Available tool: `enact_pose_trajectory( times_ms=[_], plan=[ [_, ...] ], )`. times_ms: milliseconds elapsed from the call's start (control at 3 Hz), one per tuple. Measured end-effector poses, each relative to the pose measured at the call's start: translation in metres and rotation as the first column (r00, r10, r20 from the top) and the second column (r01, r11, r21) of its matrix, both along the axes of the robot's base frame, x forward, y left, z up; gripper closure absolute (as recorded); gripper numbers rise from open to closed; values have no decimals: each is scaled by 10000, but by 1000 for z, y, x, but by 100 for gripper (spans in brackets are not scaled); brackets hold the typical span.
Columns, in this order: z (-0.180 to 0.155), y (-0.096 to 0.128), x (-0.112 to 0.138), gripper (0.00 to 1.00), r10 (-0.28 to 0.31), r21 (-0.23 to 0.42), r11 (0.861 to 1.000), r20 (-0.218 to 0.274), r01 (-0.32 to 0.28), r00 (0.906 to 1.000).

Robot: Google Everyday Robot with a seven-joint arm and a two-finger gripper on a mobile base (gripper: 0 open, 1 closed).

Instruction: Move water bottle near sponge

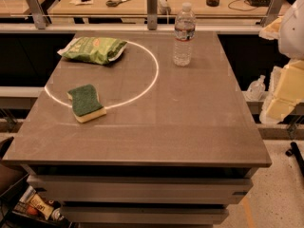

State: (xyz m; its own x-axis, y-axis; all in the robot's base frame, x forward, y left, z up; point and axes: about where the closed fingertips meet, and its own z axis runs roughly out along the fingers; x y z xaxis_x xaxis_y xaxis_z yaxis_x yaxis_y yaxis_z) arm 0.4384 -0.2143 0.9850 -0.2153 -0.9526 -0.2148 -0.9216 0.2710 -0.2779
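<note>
Bottle (184, 34) stands upright at the far edge of the surface (190, 122), right of centre, just outside the bright ring (154, 72). Sponge (86, 102) lies flat at the left, green side up, right on the ring's near arc and well apart from the bottle. Green bag (95, 49) sits far left. Pincer (284, 96) hangs off the right side, clear of the surface; it's fully open

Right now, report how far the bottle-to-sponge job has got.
Nothing done: the water bottle stands upright at the far edge of the table, far from the sponge. Nothing in hand: the end effector sits off its right side. Grasp, carry and placement all remain.
</note>
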Motion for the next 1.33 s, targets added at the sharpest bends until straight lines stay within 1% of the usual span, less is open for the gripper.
enact_pose_trajectory(
  times_ms=[667,1000,1333],
  plan=[
    [2,0,3,0,-67,122,9999,98,66,9999],
    [3,-2,16,0,-454,884,9952,437,414,9980],
    [1,2,40,0,-1127,2327,9690,1183,827,9866]
  ],
)
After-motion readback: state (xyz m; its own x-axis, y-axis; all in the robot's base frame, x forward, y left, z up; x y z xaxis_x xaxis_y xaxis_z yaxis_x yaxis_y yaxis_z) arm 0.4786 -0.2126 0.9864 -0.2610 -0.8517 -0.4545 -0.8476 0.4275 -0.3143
